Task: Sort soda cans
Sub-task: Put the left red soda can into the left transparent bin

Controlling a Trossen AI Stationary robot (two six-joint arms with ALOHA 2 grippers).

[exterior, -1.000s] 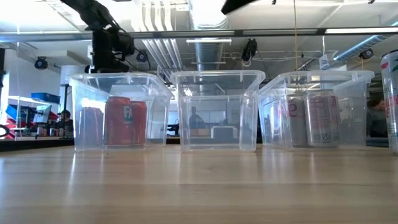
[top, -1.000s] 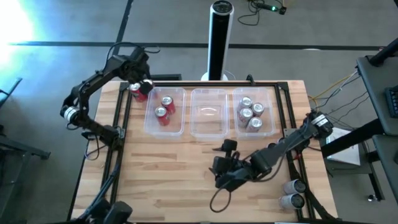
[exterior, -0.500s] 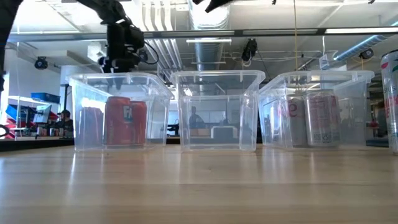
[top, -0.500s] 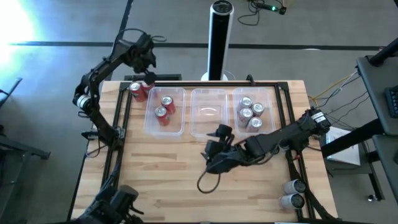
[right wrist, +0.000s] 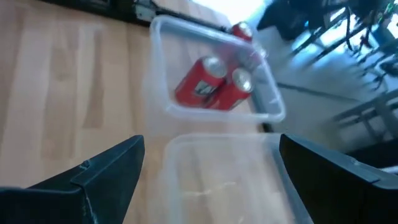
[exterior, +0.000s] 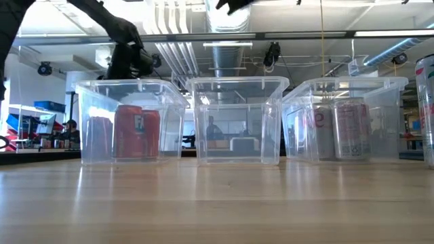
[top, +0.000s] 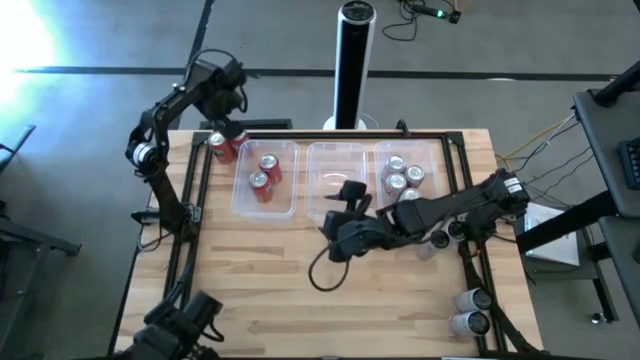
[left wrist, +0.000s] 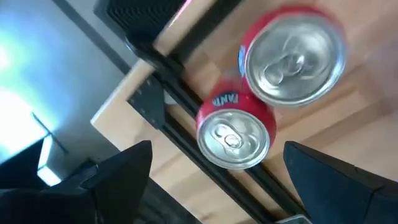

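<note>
Wooden planks make up the table (top: 260,270), with three clear plastic tubs in a row along its far side. Sorting by colour explains the layout: the left tub (top: 240,200) holds two red soda cans (top: 264,175), the right tub (top: 438,200) holds silver-grey cans (top: 402,180), and the middle tub (top: 312,205) holds nothing I can see, probably reserved for another colour.

Above the far-left corner hangs the left tool (top: 222,92), its fingers spread wide and holding nothing; its wrist view looks straight down on two red cans (left wrist: 235,134) standing touching each other beside the black frame rail (left wrist: 186,112), outside the left tub. They look like the next to go in. That rail and the tub wall close by would crowd a grasp.

Reaching across the table, the right tool (top: 345,215) sits at the near edge of the middle tub, fingers wide apart and empty. More cans (top: 470,310) wait at the near-right edge, well apart from the tubs.
</note>
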